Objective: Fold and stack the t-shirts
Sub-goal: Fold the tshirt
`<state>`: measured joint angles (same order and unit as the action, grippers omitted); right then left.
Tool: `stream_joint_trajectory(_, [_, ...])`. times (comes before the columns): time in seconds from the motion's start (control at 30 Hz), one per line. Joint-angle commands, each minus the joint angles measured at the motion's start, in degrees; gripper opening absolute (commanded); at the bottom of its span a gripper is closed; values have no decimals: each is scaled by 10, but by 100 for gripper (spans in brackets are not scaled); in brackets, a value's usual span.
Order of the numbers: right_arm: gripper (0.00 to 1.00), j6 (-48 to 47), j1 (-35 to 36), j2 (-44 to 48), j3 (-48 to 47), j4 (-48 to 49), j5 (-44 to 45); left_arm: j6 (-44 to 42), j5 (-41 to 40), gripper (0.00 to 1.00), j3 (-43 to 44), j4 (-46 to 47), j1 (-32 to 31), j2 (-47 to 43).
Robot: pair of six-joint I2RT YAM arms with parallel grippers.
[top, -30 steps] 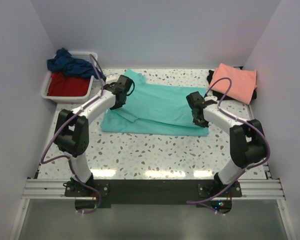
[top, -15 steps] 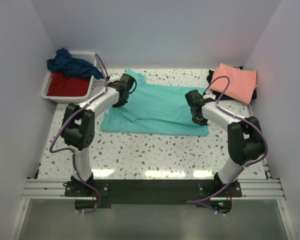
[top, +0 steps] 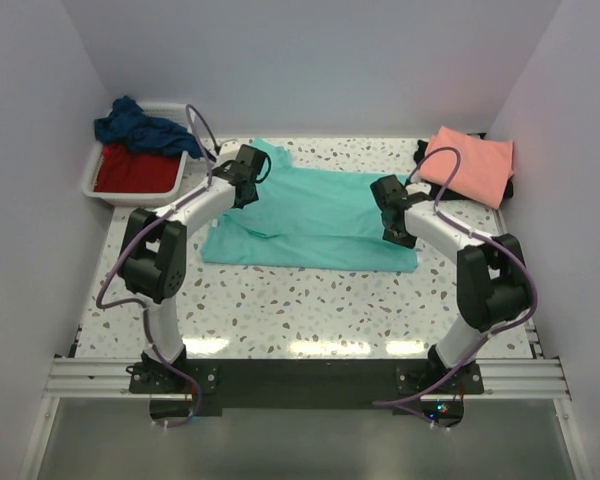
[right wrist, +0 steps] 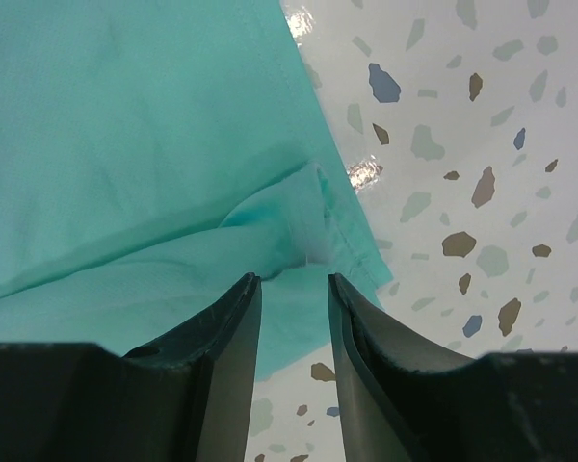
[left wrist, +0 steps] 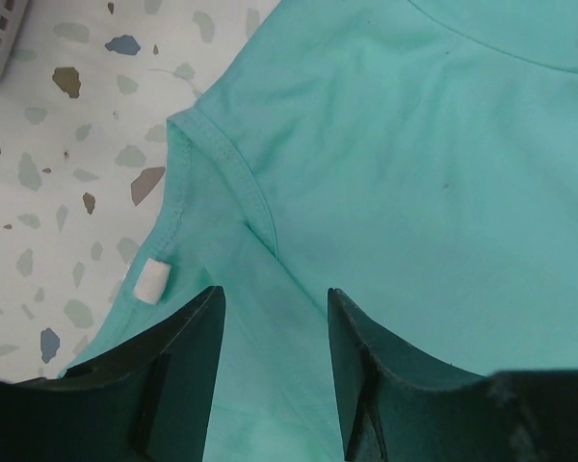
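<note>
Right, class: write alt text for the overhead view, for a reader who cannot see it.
Left arm and right arm reach over a turquoise t-shirt, partly folded on a speckled table; salmon-pink shirt back right, white tub of clothes back left.

I see a teal shirt [top: 320, 215] on a white desk [top: 310, 300] speckled grey and brown; pink shirt [top: 470, 165], black shirt [top: 421, 156], navy shirt [top: 140, 128], red shirt [top: 135, 170], white tub [top: 92, 182].
</note>
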<state>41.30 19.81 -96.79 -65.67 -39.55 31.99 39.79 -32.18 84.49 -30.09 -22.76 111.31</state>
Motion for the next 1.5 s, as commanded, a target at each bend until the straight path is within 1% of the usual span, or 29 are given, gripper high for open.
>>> stream_joint_trajectory(0.0, [39,-10,-2,39,-17,7,17,-16,18,52,-5,28,5,-57])
stream_joint_trajectory(0.07, [39,-17,-1,47,-15,9,12,-28,39,52,-12,15,4,-63])
stream_joint_trajectory(0.1, [39,-20,-1,49,-15,9,12,-39,72,52,-21,15,4,-71])
stream_joint_trajectory(0.13, [39,-22,-1,51,-15,7,11,-51,88,52,-22,15,3,-73])
stream_joint_trajectory(0.17, [39,-25,-2,53,-14,7,9,-56,98,51,-22,-13,2,-73])
stream_joint_trajectory(0.2, [39,-27,-1,56,-13,9,8,-66,122,51,-26,-22,1,-75])
stream_joint_trajectory(0.23, [38,-28,-2,57,-12,11,6,-71,125,50,-25,-54,-3,-74])
stream_joint_trajectory(0.33, [39,-32,-1,56,-9,15,-3,-75,112,50,-39,-95,-19,-79])
stream_joint_trajectory(0.43, [38,-36,-1,51,-7,19,-10,-73,122,49,-70,-100,-33,-96])
stream_joint_trajectory(0.5, [38,-38,-1,49,-7,21,-15,-73,143,47,-95,-90,-36,-109])
stream_joint_trajectory(0.67, [39,-43,0,47,-9,25,-19,-71,164,44,-110,-76,-37,-97])
stream_joint_trajectory(0.87, [38,-46,0,45,-12,23,-18,-72,171,43,-90,-56,-36,-44])
stream_joint_trajectory(1.07, [39,-50,-1,47,-21,15,-12,-78,166,42,-36,-61,-36,7])
stream_joint_trajectory(1.23, [39,-51,-1,48,-24,14,-10,-83,143,42,-17,-50,-36,19])
stream_joint_trajectory(1.4, [39,-52,-2,43,-25,14,-9,-84,116,43,23,-56,-36,26])
stream_joint_trajectory(1.47, [39,-51,-2,42,-26,14,-7,-90,116,43,30,-44,-36,24])
